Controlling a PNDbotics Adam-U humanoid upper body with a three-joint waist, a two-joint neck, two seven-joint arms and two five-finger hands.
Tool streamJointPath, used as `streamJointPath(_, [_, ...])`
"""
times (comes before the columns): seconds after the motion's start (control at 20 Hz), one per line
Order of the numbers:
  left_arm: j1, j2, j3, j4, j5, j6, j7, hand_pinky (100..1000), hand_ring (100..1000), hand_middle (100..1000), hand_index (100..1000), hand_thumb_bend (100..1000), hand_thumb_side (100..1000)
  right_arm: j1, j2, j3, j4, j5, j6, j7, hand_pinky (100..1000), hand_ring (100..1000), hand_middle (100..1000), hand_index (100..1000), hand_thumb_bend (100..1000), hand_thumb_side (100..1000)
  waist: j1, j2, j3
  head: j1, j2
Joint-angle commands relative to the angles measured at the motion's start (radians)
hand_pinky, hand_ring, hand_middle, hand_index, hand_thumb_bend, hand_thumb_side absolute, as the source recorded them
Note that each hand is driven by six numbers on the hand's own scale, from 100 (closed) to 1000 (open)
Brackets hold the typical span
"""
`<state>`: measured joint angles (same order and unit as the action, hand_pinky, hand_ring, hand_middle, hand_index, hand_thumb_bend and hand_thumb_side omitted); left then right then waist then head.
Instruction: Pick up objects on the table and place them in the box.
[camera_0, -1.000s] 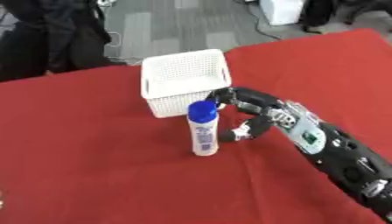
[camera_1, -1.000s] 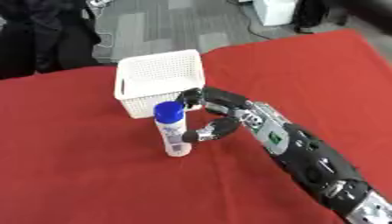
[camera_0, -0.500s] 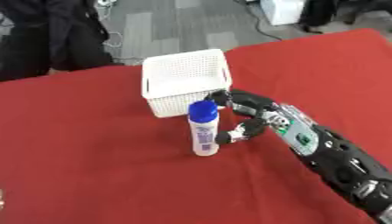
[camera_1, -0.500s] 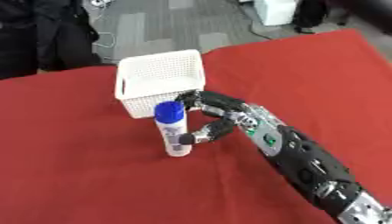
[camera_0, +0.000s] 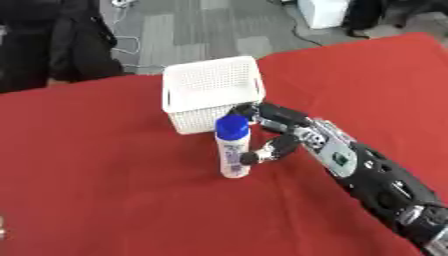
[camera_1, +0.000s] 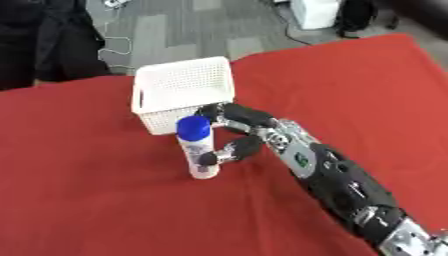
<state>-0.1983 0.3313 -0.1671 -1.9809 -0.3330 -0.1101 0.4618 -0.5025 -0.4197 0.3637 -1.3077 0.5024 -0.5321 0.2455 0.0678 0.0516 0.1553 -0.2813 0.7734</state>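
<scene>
A white bottle (camera_0: 233, 155) with a blue cap (camera_0: 232, 125) stands upright on the red table (camera_0: 105, 190), just in front of the white lattice box (camera_0: 212, 85). My right hand (camera_0: 278, 134) comes in from the lower right and wraps the bottle from its right side. Its fingers (camera_1: 220, 111) curl behind the cap, between the bottle and the box wall. The thumb (camera_0: 255, 156) touches the lower half of the bottle. The box looks empty from this angle. My left hand does not show.
The red cloth reaches every edge of the view except the far side, where grey floor, cables and dark bags lie beyond the table. A white unit (camera_0: 322, 11) stands on the floor at the back right.
My right hand has slid left toward the bottle; the thumb, a short gap away before, now touches it. The bottle and box have not moved.
</scene>
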Motion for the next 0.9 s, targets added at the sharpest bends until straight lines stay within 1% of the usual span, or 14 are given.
streamJointPath(0.05, [-0.012,0.006,0.005,-0.019,0.004,-0.002,0.0,680,653,748,840,464,1000,-0.023,0.004,-0.001,-0.005,-0.004,-0.004,0.005,690,734,739,871,785,1000,-0.001,-0.009,0.002,-0.005,-0.003])
streamJointPath(0.9, [-0.018,0.001,0.002,-0.019,0.006,-0.003,-0.002,680,654,747,841,465,1000,-0.034,0.047,0.006,0.021,-0.025,0.0,0.036,683,735,736,883,776,1000,-0.002,-0.008,0.009,-0.003,-0.003])
